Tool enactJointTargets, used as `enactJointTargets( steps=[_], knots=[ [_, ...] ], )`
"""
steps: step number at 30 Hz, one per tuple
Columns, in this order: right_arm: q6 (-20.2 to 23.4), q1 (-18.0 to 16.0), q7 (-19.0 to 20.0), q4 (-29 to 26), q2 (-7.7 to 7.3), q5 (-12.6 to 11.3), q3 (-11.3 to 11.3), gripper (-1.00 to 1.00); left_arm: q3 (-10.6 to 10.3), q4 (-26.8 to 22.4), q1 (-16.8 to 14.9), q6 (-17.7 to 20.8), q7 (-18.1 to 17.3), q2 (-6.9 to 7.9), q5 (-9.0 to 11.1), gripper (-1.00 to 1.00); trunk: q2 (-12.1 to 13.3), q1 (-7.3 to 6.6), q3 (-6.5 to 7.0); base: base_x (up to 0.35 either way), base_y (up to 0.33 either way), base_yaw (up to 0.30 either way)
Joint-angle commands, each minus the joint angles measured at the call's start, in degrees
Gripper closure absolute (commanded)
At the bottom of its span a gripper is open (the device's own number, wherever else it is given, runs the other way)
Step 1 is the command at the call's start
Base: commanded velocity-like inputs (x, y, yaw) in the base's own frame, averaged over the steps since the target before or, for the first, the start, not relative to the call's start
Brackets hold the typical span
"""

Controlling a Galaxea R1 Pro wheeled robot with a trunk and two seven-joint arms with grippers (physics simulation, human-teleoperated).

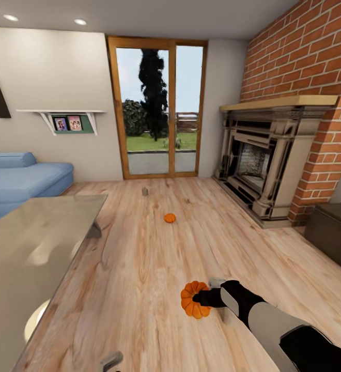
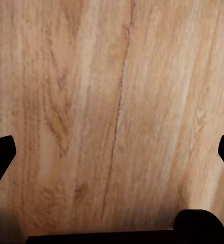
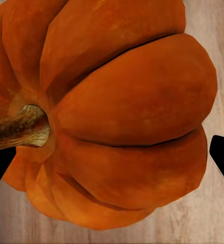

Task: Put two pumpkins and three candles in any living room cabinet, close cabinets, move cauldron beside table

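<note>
My right gripper (image 1: 200, 298) pinches a pumpkin (image 1: 194, 299) over the wood floor (image 1: 139, 268), jaws closed on its sides. My left gripper (image 2: 112, 152) hangs spread over bare floor. Second pumpkin (image 1: 169, 218) lies farther off, candle (image 1: 144, 191) beyond, table (image 1: 31, 248) left.

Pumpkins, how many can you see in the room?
2. One pumpkin is between the right gripper's fingers, near the bottom of the head view. The other pumpkin sits on the wooden floor farther ahead, toward the glass door.
</note>
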Motion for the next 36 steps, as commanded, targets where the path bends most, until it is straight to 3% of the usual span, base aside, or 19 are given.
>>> enactJointTargets(
  steps=[1,14,25,32,36],
  knots=[
    [0.2,-0.1,0.0,-0.1,-0.03,-0.4,0.2,1.00,0.4,-0.1,0.0,0.5,-0.2,-0.02,0.1,-1.00,0.0,0.02,-0.06,0.335,0.000,0.186],
    [0.2,-0.1,0.1,-0.1,-0.09,-0.4,0.1,1.00,0.4,-0.1,0.0,0.4,-0.2,0.04,0.1,-1.00,0.0,0.02,-0.06,0.308,0.000,0.058],
    [0.2,-0.1,0.1,-0.1,-0.09,-0.4,0.0,1.00,0.7,-1.2,0.0,0.5,-0.4,0.27,0.4,-1.00,0.0,0.02,-0.06,0.028,0.000,0.000],
    [0.2,-0.1,0.1,-0.1,-0.09,-0.4,0.0,1.00,0.8,-6.5,-0.1,1.1,-0.8,0.55,0.5,-1.00,0.0,0.02,-0.06,0.000,0.000,0.000],
    [0.2,-0.1,0.1,-0.1,-0.09,-0.4,-0.1,1.00,0.8,-7.3,-1.9,1.6,-0.9,0.50,0.6,-1.00,0.0,0.02,-0.06,0.000,0.000,0.000]
  ],
)
